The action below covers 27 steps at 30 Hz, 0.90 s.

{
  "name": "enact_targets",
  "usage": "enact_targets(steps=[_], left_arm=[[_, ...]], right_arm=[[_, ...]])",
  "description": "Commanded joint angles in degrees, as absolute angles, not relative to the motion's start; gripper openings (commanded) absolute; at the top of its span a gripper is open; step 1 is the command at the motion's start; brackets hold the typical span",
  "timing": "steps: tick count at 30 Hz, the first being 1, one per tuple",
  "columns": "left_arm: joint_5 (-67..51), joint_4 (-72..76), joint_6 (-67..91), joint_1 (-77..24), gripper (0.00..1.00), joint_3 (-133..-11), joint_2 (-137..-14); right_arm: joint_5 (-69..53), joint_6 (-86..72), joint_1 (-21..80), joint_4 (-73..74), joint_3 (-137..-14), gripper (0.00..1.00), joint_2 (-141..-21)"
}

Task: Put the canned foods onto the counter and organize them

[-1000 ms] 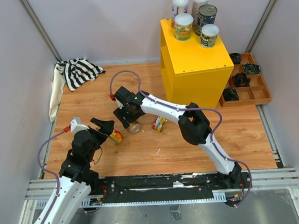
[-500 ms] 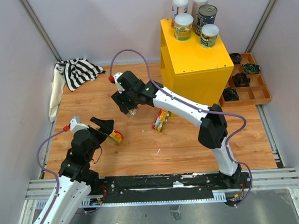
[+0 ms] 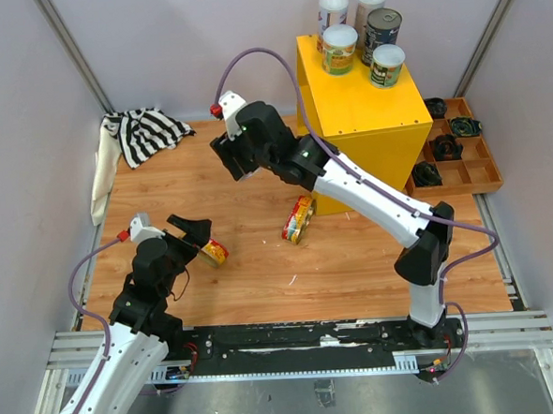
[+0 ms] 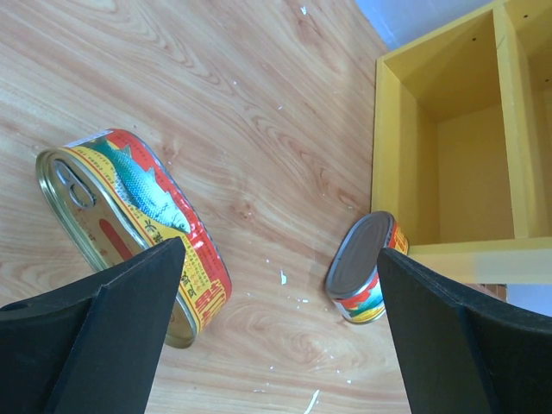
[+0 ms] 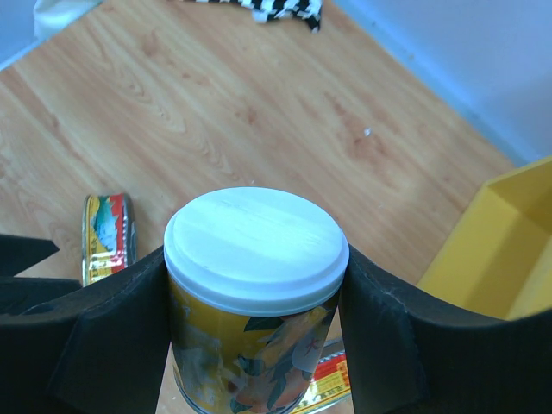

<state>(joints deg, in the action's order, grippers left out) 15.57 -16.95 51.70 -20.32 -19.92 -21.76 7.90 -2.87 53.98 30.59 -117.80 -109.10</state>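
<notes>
Since a second ago the right arm has risen from the table (image 3: 262, 283) and swung back toward the counter (image 3: 360, 117). Its right gripper (image 5: 254, 338) is now clamped on a white-lidded can (image 5: 255, 259), which it holds upright and clear of the wood. The left gripper (image 4: 280, 345) has not shifted. It hangs with its jaws spread wide over a fish tin (image 4: 129, 233) lying on its edge, and touches nothing.

We judge this to be the carry step: one can is in the air and two tins are left on the table. The second fish tin (image 3: 298, 219) lies on its edge just beside the counter's foot.

Next the can has to go higher than the counter's left edge, then across and down. Five cans (image 3: 339, 48) crowd the back of the top, while the front half is bare, so there is room there. We would keep clear of the near rim, and the elbow has to pass above the tin below it.
</notes>
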Motion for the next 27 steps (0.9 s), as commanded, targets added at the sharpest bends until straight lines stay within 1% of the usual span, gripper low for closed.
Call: enact_targets(steps=[1, 7, 12, 18, 27], left_arm=[[15.7, -14.5, 51.2, -19.8, 0.99, -20.0, -22.3], [15.0, -13.5, 51.1, -19.8, 0.98, -20.6, -23.5], [14.8, -13.7, 51.7, -19.8, 0.98, -20.3, -23.1], [15.1, -14.2, 52.1, -19.8, 0.99, -20.1, -22.5], [15.2, -14.2, 52.6, -19.8, 0.98, -20.0, -22.7]], right_arm=[[13.3, 1.8, 52.8, 23.4, -122.3, 0.02, -103.9], [15.6, 3.5, 50.2, 19.5, -123.6, 0.01, -100.3], [16.4, 5.2, 47.2, 13.5, -120.4, 0.01, -95.9], [16.5, 5.7, 42.6, 4.8, -112.0, 0.01, -89.5], [16.6, 6.3, 36.3, -4.4, -99.7, 0.01, -83.0]])
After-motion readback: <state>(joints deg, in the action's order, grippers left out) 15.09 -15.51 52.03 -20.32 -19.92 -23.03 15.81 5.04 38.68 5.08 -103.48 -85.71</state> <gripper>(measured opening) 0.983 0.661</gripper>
